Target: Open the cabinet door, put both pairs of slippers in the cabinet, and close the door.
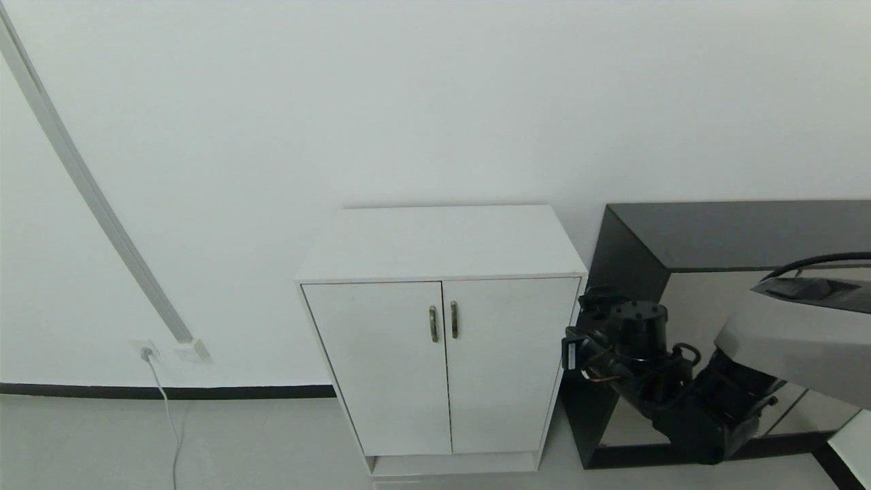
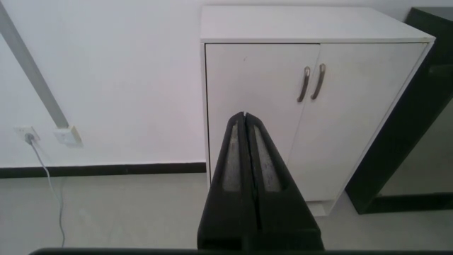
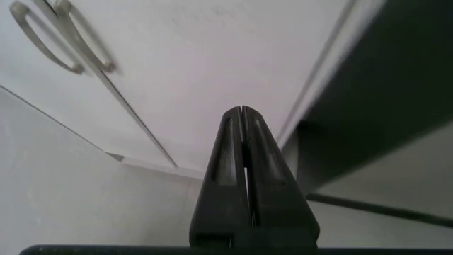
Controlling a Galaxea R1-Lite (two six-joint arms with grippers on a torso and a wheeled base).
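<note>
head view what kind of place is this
Probably a plain indoor room, perhaps a home entryway mock-up: a white two-door cabinet stands shut against a bare white wall, a black-framed cabinet is beside it, and a socket with a cable sits low on the wall.

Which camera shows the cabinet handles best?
The left wrist view: both handles show whole, head-on. The head view shows them from above, farther off; the right wrist view catches them obliquely, close up.
</note>
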